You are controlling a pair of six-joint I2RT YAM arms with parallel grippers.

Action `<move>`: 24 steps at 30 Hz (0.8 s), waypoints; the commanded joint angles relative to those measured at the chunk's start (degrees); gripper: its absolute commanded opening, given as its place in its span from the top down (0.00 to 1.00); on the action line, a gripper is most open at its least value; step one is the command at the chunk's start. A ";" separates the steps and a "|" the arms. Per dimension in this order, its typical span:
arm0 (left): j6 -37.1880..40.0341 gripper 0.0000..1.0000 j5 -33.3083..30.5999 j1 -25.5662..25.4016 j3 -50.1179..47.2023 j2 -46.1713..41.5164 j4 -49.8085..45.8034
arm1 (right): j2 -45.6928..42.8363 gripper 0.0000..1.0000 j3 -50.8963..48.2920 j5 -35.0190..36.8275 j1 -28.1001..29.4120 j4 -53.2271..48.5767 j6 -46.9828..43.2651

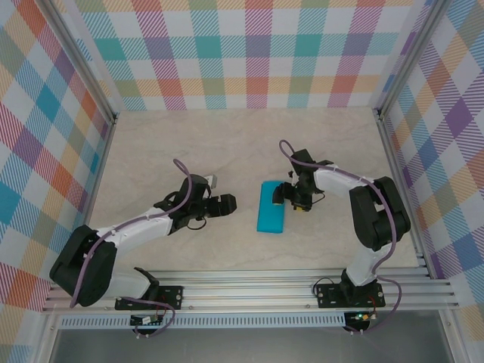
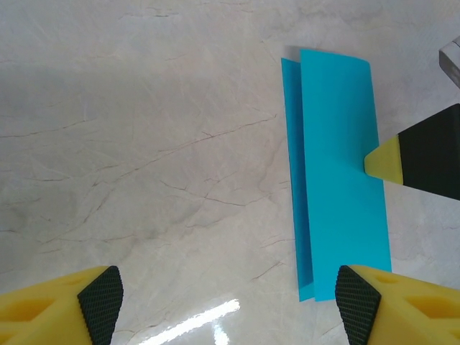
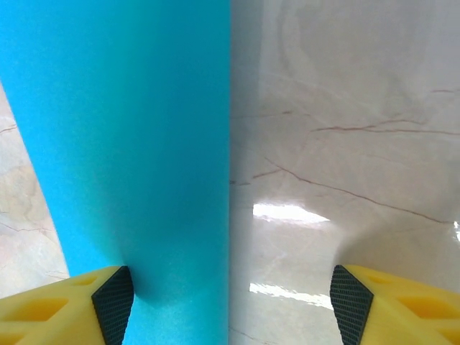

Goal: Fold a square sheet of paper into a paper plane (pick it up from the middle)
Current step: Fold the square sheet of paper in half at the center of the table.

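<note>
The teal sheet of paper [image 1: 271, 206] lies folded into a narrow rectangle on the surface [image 1: 227, 144], between the two grippers. The left gripper [image 1: 227, 204] is open, jaws wide apart, with the sheet just ahead of it. The right gripper [image 3: 233, 295] is open too, one fingertip [image 3: 115, 291] on the sheet's edge and the other over bare surface beside it

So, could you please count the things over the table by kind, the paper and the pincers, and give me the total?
Folded teal-blue paper sheet: 1
Open yellow-fingered pincers: 2 (left pincer, right pincer)
Total: 3
</note>
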 commanded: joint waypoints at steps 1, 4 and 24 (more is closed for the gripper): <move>-0.88 0.21 0.71 -1.26 1.88 1.21 1.51 | -1.38 0.24 -0.92 -1.26 -0.77 -0.39 -1.01; -1.01 0.21 0.31 -1.53 2.02 1.64 1.68 | -0.76 0.24 -1.50 -3.13 -0.78 0.49 -2.17; -0.86 0.20 -0.05 -1.65 2.23 1.81 1.36 | 3.05 0.23 -0.06 -4.34 -0.77 1.27 0.31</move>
